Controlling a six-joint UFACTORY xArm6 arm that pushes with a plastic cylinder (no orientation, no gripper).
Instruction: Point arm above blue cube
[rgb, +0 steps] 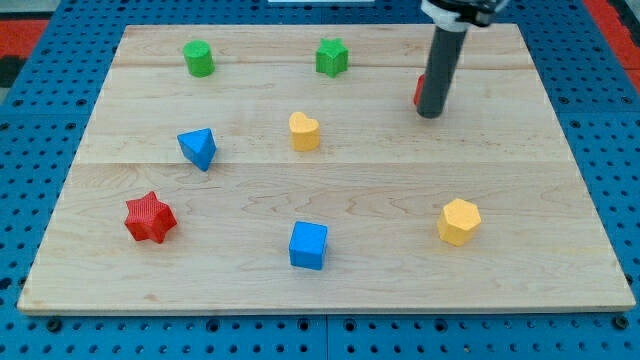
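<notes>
The blue cube (308, 245) sits near the view's bottom, a little left of centre. My tip (430, 114) is at the view's upper right, far from the cube, up and to the right of it. A red block (420, 90) is mostly hidden behind the rod, touching or very close to it. The rod comes down from the view's top edge.
A wooden board (540, 180) carries a green cylinder (199, 59), a green star (332, 57), a yellow heart (304, 131), a blue triangular block (198, 148), a red star (150, 217) and a yellow hexagon (459, 221). A blue pegboard surrounds it.
</notes>
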